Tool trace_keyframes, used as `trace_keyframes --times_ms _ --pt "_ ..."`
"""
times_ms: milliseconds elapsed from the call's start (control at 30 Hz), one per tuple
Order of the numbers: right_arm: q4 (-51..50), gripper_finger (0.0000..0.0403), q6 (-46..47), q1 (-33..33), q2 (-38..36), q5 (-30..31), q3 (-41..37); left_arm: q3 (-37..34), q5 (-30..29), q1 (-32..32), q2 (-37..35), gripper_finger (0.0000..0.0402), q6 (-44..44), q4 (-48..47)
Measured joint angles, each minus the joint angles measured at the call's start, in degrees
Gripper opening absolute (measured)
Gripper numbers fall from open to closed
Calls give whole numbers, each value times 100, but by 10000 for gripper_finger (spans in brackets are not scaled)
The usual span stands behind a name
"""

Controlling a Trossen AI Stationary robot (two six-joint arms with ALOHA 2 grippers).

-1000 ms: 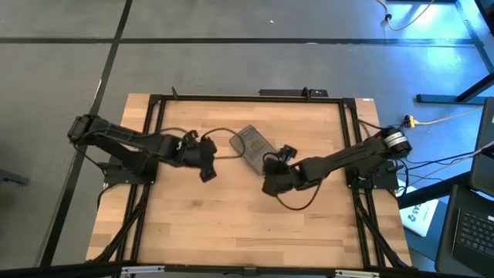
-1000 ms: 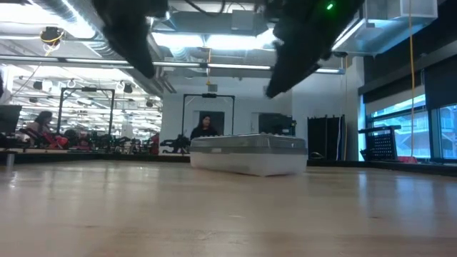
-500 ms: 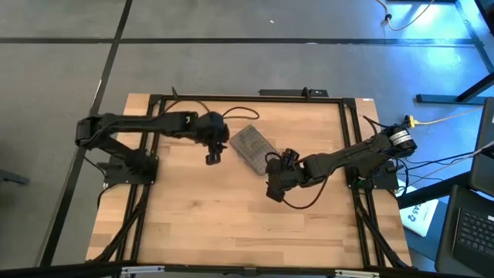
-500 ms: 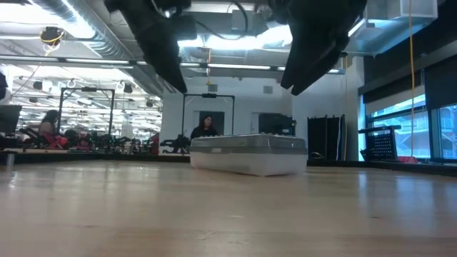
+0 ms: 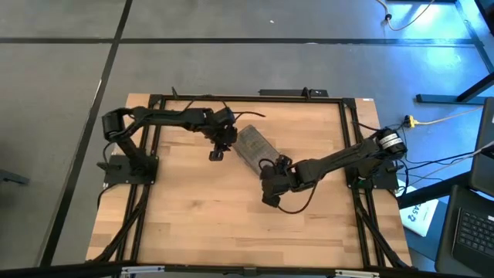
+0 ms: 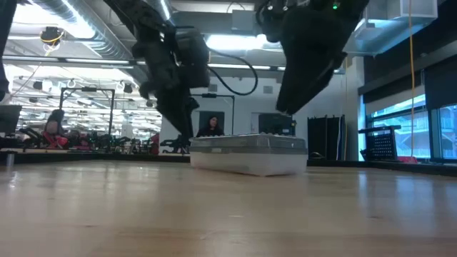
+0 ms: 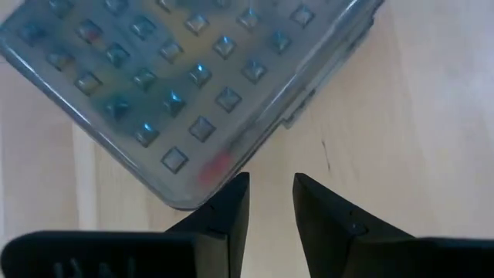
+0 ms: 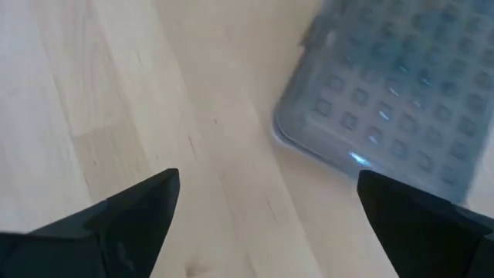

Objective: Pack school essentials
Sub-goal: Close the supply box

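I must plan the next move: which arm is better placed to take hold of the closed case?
Probably the right. Its pincer stands wide open beside the case, with one corner ahead of it. The left pincer is also near the case, but its fingers are nearly together, too narrow for the case.

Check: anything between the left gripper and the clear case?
Nothing. In the left wrist view, only bare wood separates the left gripper, fingers slightly apart, from the clear case. The high view agrees.

Overhead, table-level and both close wrist views share the lidded case (image 5: 254, 147)
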Motion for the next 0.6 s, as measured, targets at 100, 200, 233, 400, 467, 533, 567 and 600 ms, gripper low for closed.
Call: trace_keyframes --times_ms 100,200,233,400,467,533,567,600 --pt "350 397 -387 -71 130 -21 0 0 -3 -7 107 96 89 82" --pt "707 397 -624 -162 202 -233 0 0 -1 -9 107 96 91 99" --pt "786 397 -692 -199 239 -328 0 0 -2 -9 107 96 91 97" --pt "920 397 -725 -405 258 -398 2 0 -2 -9 104 96 91 95" --pt "892 397 -600 -459 258 -395 2 0 -2 -9 104 96 91 95" --pt "896 397 -505 -487 273 -393 2 0 -4 -9 104 96 87 95" --pt "891 397 -479 -493 302 -398 2 0 -4 -9 104 96 86 95" --pt "830 397 -475 -494 323 -405 2 0 -4 -11 104 96 86 97"
